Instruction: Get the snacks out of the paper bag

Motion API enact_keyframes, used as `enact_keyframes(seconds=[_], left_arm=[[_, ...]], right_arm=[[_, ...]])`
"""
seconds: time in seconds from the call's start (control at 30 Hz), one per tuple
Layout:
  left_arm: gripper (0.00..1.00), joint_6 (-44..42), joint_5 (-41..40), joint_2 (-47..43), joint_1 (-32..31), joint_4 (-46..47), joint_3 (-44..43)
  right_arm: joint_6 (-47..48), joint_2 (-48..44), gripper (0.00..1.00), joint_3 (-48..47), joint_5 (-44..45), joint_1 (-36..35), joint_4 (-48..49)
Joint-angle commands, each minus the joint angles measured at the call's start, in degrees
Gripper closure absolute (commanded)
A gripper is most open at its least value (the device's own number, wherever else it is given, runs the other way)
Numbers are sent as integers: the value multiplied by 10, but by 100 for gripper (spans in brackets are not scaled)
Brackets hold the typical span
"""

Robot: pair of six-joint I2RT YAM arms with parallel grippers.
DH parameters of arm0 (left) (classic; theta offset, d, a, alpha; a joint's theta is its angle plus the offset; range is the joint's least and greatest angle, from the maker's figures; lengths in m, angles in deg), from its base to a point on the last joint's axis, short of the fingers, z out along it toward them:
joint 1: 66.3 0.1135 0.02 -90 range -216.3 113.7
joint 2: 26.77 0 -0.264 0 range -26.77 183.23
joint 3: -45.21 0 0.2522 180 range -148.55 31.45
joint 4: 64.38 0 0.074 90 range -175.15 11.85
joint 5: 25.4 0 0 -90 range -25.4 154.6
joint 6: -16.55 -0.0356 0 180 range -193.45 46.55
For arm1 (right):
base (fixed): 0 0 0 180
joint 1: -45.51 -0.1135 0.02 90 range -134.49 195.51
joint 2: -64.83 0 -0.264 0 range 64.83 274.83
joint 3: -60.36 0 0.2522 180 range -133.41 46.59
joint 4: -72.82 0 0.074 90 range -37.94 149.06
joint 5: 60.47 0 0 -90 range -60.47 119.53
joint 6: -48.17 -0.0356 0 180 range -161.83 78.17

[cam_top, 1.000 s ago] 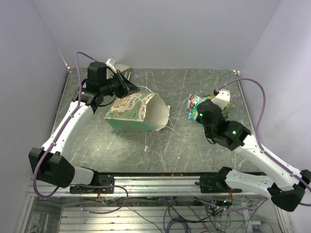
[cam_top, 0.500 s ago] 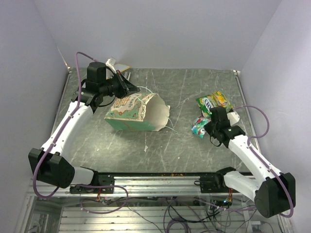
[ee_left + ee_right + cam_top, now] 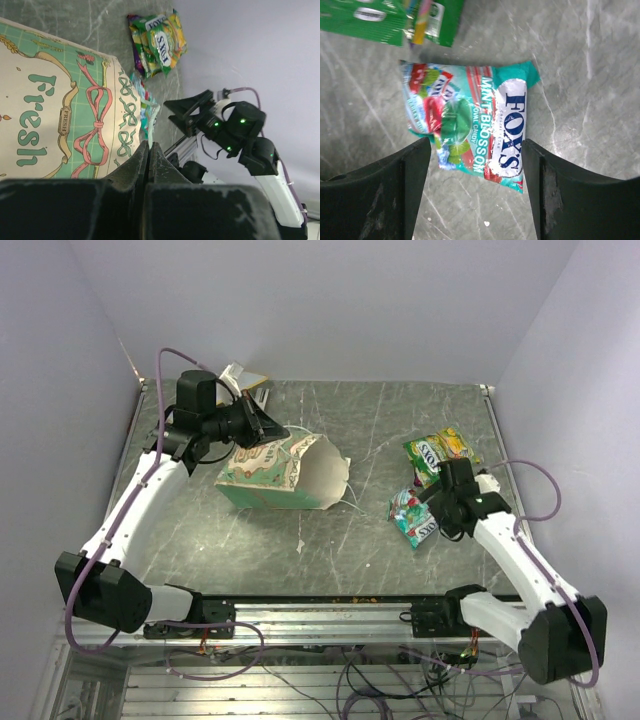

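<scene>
- The right gripper [image 3: 475, 150] stands with its jaws wide apart, clamped on nothing. Each finger is clear of what lies beneath.
- Directly below, flat on the table [image 3: 380, 420], lies the teal packet [image 3: 470, 120]. Its longer side runs from one finger towards the other. It is out of the bag and touches neither jaw.
- Just beyond it, towards the back wall, the green packet [image 3: 440, 449] lies on the table too, close beside the teal one.
- Well off to the left, the paper bag [image 3: 270, 475] lies on its side with its long axis across the table and its open mouth turned towards the right arm.
- The left gripper [image 3: 149, 149] has its jaws pressed together at the bag's upper back edge, near the mouth. Whether paper or string is nipped between them I cannot tell.
- The mouth is on the right arm's side, so I'd judge that arm the one to go in — a sideways reach along the bag's length, not down from above. Whether any packet remains inside I can't see from here.
</scene>
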State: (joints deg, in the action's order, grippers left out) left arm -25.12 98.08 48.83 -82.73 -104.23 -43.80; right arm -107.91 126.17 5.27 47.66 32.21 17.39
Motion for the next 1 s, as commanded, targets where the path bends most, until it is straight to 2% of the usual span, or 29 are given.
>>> enact_keyframes(seconds=[0.0, 0.03, 0.1, 0.17, 0.27, 0.47, 0.5, 0.57, 0.7, 0.8, 0.97], left_arm=[[93, -47, 64, -17, 2, -37, 9], [93, -53, 69, -17, 0, -45, 10], [93, -60, 73, -16, -8, -56, 8], [93, -65, 75, -12, -24, -59, 1], [93, -77, 66, 2, -53, -82, -20], [93, -73, 45, -6, -74, -99, -32], [93, -70, 45, -9, -76, -100, -30], [93, -71, 45, -18, -80, -108, -25], [93, -95, 39, -16, -82, -157, -36], [93, -112, 27, -8, -84, -189, -50], [93, -91, -30, -12, -86, -189, -64]], right_arm=[[99, -71, 26, -23, 19, 4, 6], [144, -81, 25, -15, -4, 3, 57], [231, -85, 25, 11, -113, 2, 161], [272, -82, 29, 28, -191, -6, 243], [309, -78, 31, 59, -249, -61, 375], [334, 3, 51, 81, -234, -218, 542], [330, 20, 57, 86, -224, -243, 578], [328, 61, 62, 94, -182, -296, 644], [325, 173, 66, 75, -122, -367, 747], [319, 248, 68, 48, -114, -414, 813], [315, 293, 68, 44, -109, -499, 880]])
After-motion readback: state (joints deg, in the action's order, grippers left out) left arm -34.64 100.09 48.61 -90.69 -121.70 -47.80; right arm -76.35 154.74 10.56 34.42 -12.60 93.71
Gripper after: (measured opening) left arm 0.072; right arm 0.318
